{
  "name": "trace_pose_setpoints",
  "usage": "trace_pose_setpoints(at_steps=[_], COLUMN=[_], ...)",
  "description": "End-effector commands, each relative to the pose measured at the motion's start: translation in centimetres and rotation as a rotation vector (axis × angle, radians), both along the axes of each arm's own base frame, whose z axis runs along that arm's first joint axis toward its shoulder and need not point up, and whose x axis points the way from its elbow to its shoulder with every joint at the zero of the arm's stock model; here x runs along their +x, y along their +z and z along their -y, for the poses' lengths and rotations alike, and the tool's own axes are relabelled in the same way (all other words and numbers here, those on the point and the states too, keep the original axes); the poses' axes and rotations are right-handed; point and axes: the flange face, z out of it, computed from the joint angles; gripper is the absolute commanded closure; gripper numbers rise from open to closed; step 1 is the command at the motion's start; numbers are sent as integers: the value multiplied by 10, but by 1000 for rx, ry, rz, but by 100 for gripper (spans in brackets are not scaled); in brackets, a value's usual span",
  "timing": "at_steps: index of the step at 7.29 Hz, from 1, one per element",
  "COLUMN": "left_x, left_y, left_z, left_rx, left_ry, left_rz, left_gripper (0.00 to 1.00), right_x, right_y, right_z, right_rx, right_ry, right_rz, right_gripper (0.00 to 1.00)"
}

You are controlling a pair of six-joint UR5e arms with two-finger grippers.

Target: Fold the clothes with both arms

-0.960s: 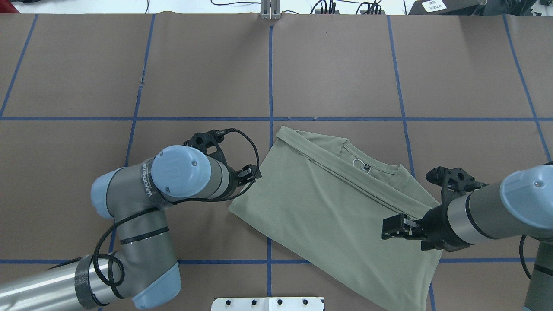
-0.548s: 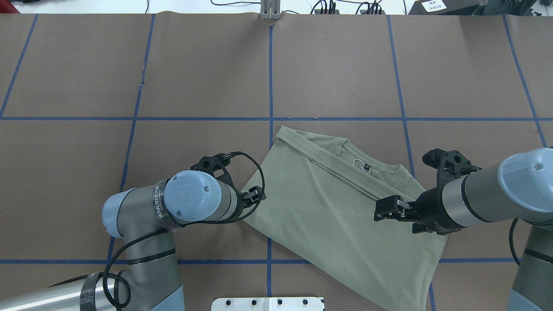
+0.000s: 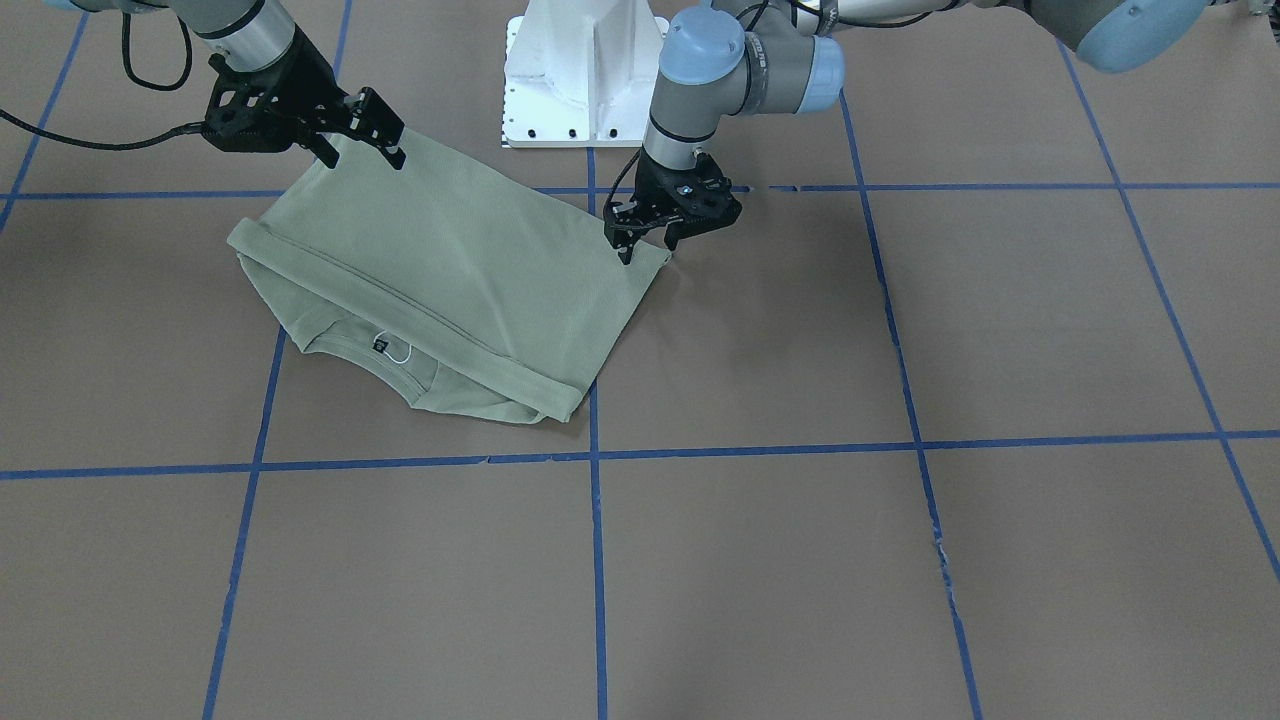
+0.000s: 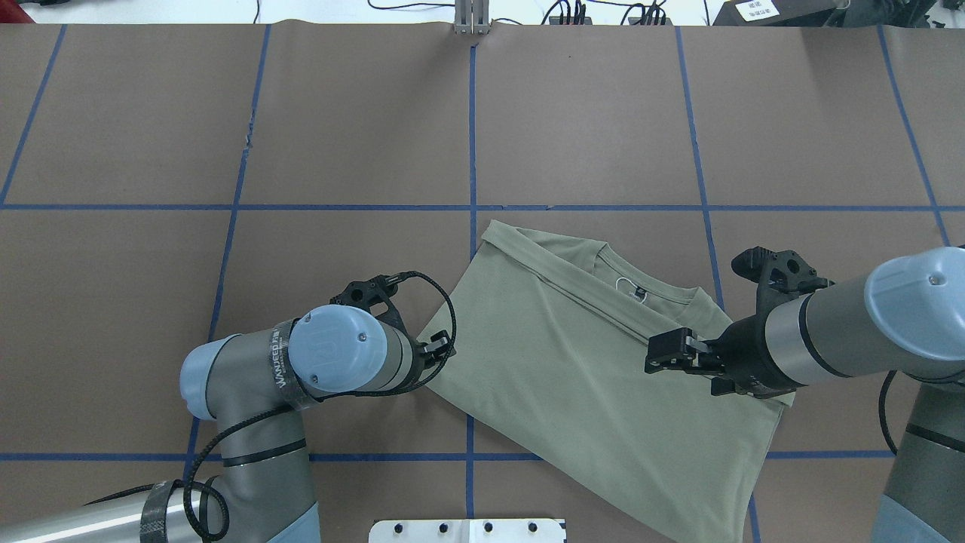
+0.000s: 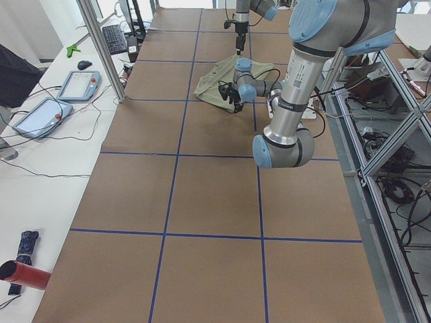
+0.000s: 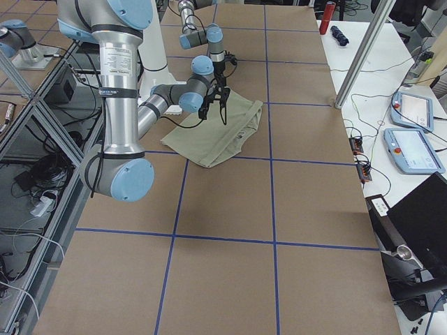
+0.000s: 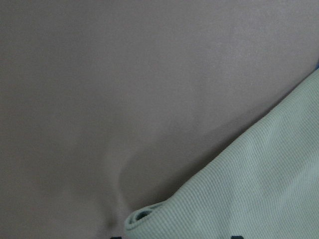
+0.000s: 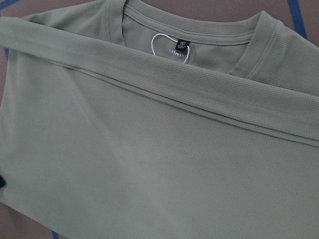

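Where it lies folded at 4 o'clock from the middle of the counter [image 4: 339, 113], the sage-green shirt [image 4: 588, 377] shows its black neck tag [image 4: 639, 290] at 12. Jaws of the left arm [image 4: 339, 362] stand apart at its 9 o'clock corner, those of the right arm [image 4: 844, 332] apart over its 3 o'clock side.

Seen from overhead, the left gripper [image 3: 647, 250] is largely in view beside the blue wrist cap of the left arm [image 4: 337, 349]. In that view the shirt [image 4: 573, 362] also runs off the picture at the bench's robot-side edge, losing its lowest corner, while the right gripper [image 4: 653, 360] and right arm [image 4: 829, 332] cover its side toward the bench's right end. The left wrist camera gives only a blurred, rolled corner of cloth, the right wrist camera crops the shirt at every edge, and the lettering on the neck tag [image 8: 180, 46] is too small to read.
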Motion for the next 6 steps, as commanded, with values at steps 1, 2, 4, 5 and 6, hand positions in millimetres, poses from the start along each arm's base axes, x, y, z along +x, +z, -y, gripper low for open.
trace_pose_setpoints(at_steps=[1,2,4,5,6], left_x=[0,-1,-3,-7,-19], left_y=[4,2,-5,-5,-5], left_z=[0,0,-1,5,25], left_rx=[-3,1,10,13,15], left_ry=[-1,-1,6,-4,-38], left_rz=[6,2,-10,-10,-9], left_gripper=[59,89,100,100,100], right_x=[0,0,0,1,4], right_y=[3,3,3,3,3], right_z=[3,3,4,5,8], right_rx=[-3,-3,-4,-4,-4], right_ry=[5,6,8,11,19], right_rz=[-5,-5,-7,-7,-6], right_gripper=[0,0,0,0,0])
